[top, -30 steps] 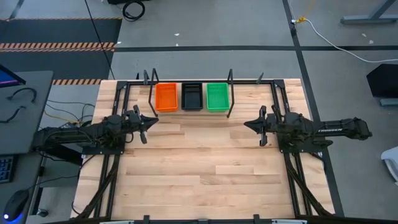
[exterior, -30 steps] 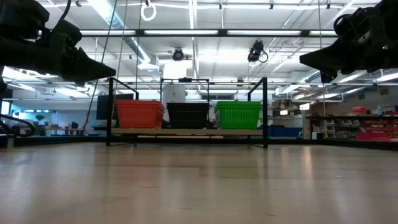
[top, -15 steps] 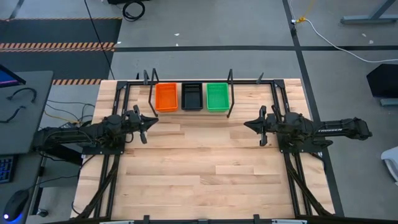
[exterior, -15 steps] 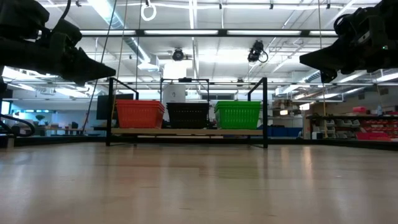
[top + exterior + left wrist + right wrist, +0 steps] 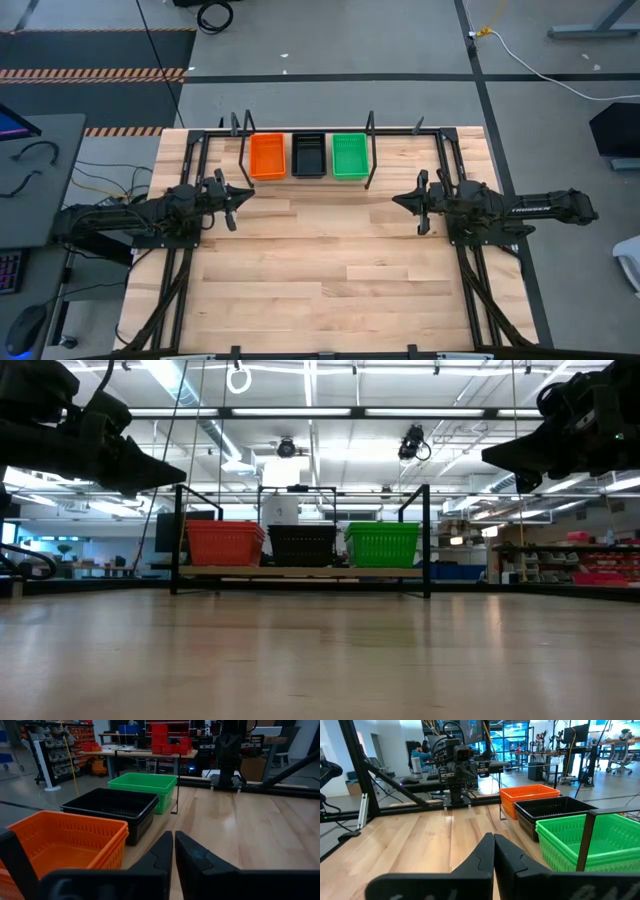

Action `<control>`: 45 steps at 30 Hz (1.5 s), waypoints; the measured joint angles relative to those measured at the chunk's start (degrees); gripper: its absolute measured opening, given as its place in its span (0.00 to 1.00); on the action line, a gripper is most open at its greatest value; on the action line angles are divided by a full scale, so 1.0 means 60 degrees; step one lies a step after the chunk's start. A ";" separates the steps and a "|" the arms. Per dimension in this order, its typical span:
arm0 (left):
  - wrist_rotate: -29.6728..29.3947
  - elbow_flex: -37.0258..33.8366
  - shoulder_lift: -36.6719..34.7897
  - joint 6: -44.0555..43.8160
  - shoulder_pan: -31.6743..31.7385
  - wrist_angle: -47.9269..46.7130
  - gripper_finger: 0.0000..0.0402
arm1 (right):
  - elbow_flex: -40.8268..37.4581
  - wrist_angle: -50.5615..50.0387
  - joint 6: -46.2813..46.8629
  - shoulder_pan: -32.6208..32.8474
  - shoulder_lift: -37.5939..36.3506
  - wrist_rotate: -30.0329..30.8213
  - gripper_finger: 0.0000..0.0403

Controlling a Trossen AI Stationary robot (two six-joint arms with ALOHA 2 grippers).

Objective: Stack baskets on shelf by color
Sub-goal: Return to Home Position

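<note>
Left gripper, right gripper clenched, empty, apart from shelf. Risk slight (baskets look seated): stray swing clipping shelf.

White lettering on the right arm seems to read TROSSEN; nothing else is legible.

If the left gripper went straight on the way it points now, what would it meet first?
Probably the right gripper, facing it across the table; the left gripper seems to aim past the baskets.

There are 1 orange stack, 1 black stack, 1 green stack of baskets, 1 shelf and 2 arms.
</note>
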 joint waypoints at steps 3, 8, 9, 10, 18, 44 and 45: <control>0.0000 0.0000 0.0000 -0.0004 0.0000 0.0001 0.06 | 0.0000 0.0000 0.0000 0.0000 0.0000 0.0000 0.01; 0.0000 0.0000 0.0000 -0.0004 0.0000 0.0003 0.08 | 0.0000 0.0000 0.0000 0.0000 0.0000 -0.0003 0.02; 0.0000 0.0000 0.0000 -0.0004 0.0000 0.0003 0.08 | 0.0000 0.0000 0.0000 0.0000 0.0000 0.0000 0.02; 0.0003 0.0000 0.0000 -0.0004 0.0000 0.0003 0.09 | 0.0000 0.0000 0.0004 0.0000 0.0000 -0.0004 0.02; 0.0000 0.0000 0.0000 -0.0004 0.0000 0.0003 0.07 | 0.0000 0.0000 0.0002 0.0000 0.0000 -0.0004 0.02; 0.0001 0.0000 0.0000 -0.0004 -0.0004 0.0003 0.06 | 0.0000 0.0000 0.0001 0.0000 0.0000 -0.0004 0.03; 0.0001 0.0000 0.0000 -0.0004 0.0000 0.0002 0.06 | 0.0000 0.0000 0.0000 0.0000 0.0000 -0.0004 0.03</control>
